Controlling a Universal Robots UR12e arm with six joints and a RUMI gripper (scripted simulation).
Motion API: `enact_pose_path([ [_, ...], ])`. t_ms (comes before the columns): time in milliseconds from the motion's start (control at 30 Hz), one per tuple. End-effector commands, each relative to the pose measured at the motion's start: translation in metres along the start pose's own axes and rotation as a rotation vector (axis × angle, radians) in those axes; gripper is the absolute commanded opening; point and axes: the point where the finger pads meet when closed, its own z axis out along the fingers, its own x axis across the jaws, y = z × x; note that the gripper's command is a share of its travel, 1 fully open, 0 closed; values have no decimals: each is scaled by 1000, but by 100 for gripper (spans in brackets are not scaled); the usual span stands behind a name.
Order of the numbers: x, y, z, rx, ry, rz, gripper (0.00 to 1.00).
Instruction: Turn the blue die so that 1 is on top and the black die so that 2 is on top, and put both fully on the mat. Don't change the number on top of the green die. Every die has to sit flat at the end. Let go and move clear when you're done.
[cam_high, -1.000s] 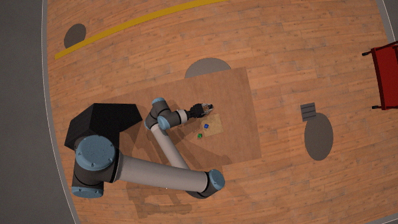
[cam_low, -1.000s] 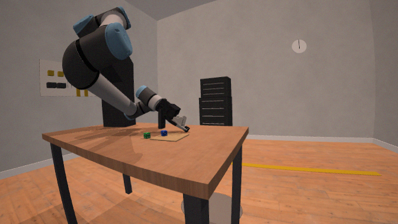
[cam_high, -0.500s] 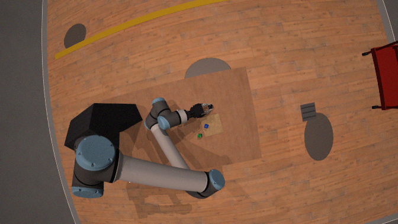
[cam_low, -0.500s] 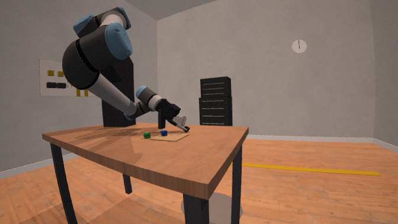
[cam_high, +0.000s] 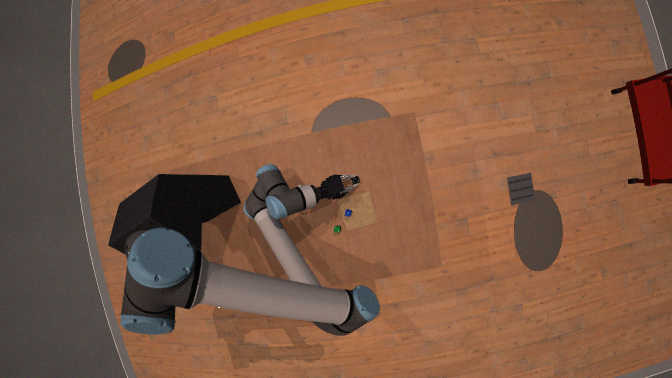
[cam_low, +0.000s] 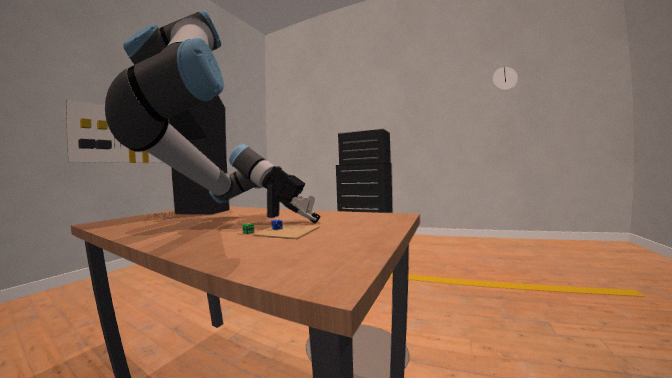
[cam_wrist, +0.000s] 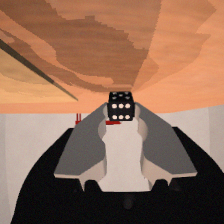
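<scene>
The pincer (cam_wrist: 120, 120) grips the cubic black die (cam_wrist: 120, 106) between its grey tapered fingertips above the wood-grain desk (cam_low: 310, 280), with the blue die (cam_low: 277, 224) on the flat tan mat (cam_low: 295, 231) below it and the green die (cam_low: 248, 228) just off the mat's edge.

Red cart (cam_high: 650, 130) beyond the table's (cam_low: 350, 280) far side; black drawer cabinet (cam_low: 364, 170), wall clock (cam_low: 505, 78) behind.

The top numbers of the blue die (cam_high: 348, 212) and green die (cam_high: 337, 229) are too small to read.
</scene>
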Motion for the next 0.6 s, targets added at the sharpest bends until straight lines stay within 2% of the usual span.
enact_pose_path([
  [0,0,1,0,-1,0,0,6],
  [167,0,1,0,-1,0,0,6],
  [300,0,1,0,-1,0,0,14],
  [567,0,1,0,-1,0,0,21],
])
